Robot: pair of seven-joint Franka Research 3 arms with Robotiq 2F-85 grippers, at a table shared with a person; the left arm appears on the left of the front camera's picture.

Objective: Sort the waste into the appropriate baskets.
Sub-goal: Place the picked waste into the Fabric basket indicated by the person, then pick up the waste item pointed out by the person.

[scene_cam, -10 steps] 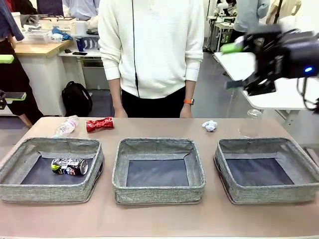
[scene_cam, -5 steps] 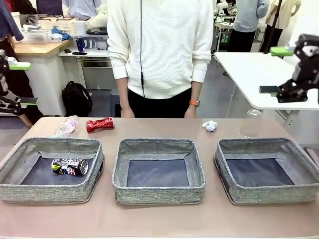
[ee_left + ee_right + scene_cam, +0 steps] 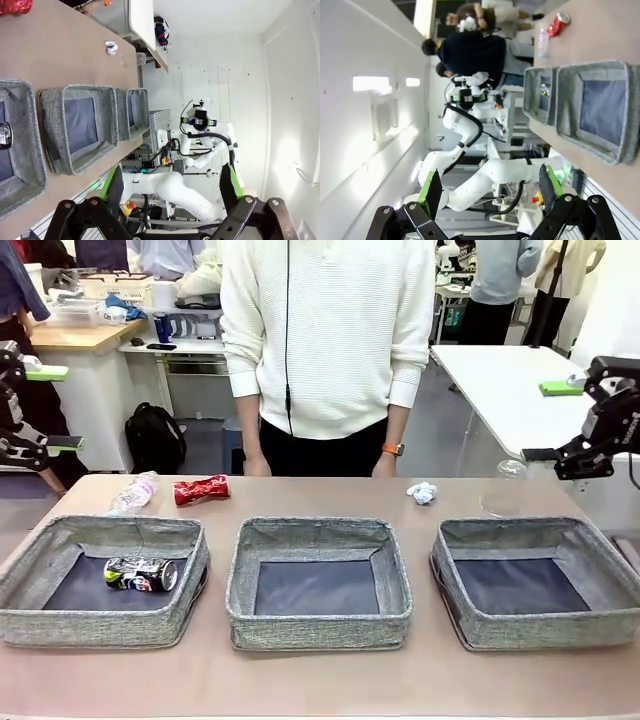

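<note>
Three grey woven baskets stand in a row: left (image 3: 100, 532), middle (image 3: 315, 530), right (image 3: 535, 532). A crushed dark printed can (image 3: 140, 574) lies in the left one. Behind it on the table are a clear bottle (image 3: 133, 493) and a crushed red can (image 3: 201, 489). A white paper ball (image 3: 422, 492) and a clear cup (image 3: 503, 488) sit at the far right. My left gripper (image 3: 52, 408) hovers open off the table's left end, and my right gripper (image 3: 548, 422) is open above the far right corner. Both hold nothing (image 3: 171, 184) (image 3: 490, 190).
A person in a white sweater (image 3: 320, 340) stands at the far edge, hands down by the sides. A white table (image 3: 500, 390) lies behind on the right, a wooden counter (image 3: 70, 335) on the left. Bare tabletop (image 3: 320, 680) runs along the front.
My right gripper has swung right and lower, out toward the table's right end. My left gripper has come a little further into view at the left. The waste has not moved.
</note>
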